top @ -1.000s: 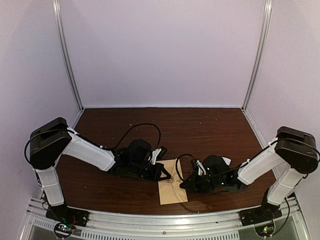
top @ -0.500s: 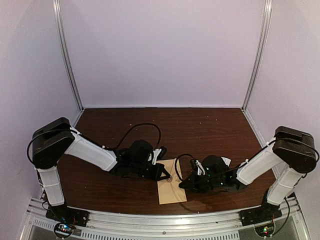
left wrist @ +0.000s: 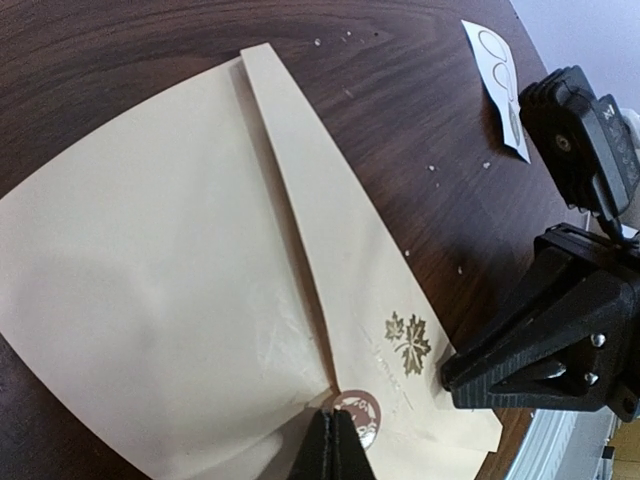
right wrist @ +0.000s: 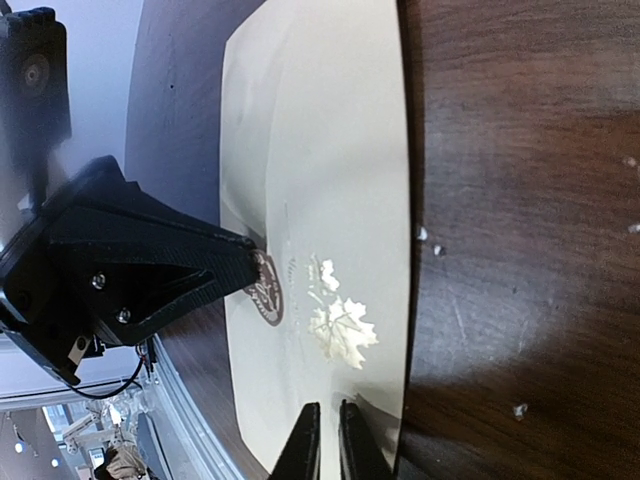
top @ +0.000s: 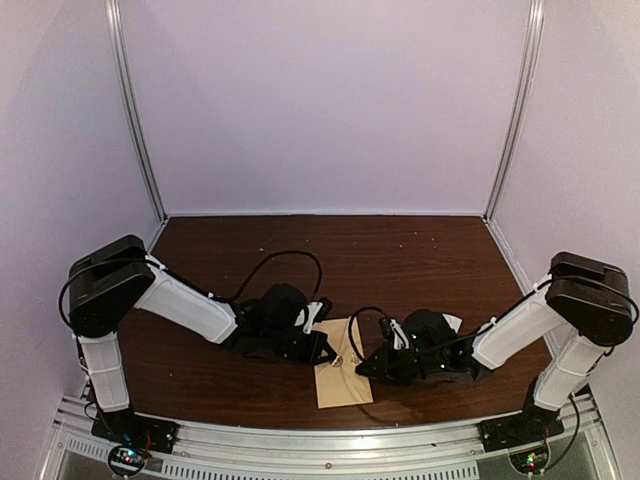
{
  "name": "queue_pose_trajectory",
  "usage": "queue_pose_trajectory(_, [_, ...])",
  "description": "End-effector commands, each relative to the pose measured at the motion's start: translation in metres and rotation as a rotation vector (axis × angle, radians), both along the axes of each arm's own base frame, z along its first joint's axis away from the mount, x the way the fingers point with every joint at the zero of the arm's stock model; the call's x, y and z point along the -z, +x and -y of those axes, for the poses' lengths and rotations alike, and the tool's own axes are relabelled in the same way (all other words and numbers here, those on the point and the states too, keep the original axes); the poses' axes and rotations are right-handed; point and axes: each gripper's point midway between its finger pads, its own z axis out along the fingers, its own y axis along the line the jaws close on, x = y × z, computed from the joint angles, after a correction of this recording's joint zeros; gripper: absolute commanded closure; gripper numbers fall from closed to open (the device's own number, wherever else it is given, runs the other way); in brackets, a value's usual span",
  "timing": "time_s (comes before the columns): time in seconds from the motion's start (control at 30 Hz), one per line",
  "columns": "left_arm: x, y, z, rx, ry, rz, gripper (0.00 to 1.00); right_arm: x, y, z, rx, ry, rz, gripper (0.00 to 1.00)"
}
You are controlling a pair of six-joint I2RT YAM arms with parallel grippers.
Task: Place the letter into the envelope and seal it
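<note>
The envelope lies flat at 6 o'clock on the table, its pointed flap folded down so any contents are hidden. A round seal sits at the flap's tip beside a gold maple leaf. The left gripper, at the envelope's 9 o'clock side, has its fingers together with the tips on the seal, while the right gripper, at the 3 o'clock edge, shows a thin gap and clamps nothing.

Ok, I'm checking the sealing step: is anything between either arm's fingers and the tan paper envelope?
Nothing visible does. The left gripper, fingers closed, meets the round brown seal sticker at the flap tip of the tan kraft-paper envelope; the right gripper, fingers slightly parted, is at its edge near the gold maple leaf.
</note>
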Motion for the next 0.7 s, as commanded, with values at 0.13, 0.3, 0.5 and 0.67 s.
queue_pose_trajectory(0.13, [0.004, 0.006, 0.004, -0.002, 0.017, 0.027, 1.00, -0.021, 0.006, -0.002, -0.010, -0.025, 0.061, 0.82])
queue_pose_trajectory(0.3, [0.005, 0.005, 0.004, -0.002, 0.018, 0.026, 1.00, -0.039, 0.012, -0.011, -0.037, -0.008, 0.122, 0.87])
queue_pose_trajectory(0.5, [0.007, 0.004, 0.004, -0.002, 0.021, 0.023, 1.00, -0.039, 0.014, -0.025, -0.074, 0.013, 0.130, 0.97])
queue_pose_trajectory(0.67, [0.006, 0.004, 0.004, -0.004, 0.020, 0.023, 1.00, -0.041, 0.021, -0.036, -0.081, 0.025, 0.145, 1.00])
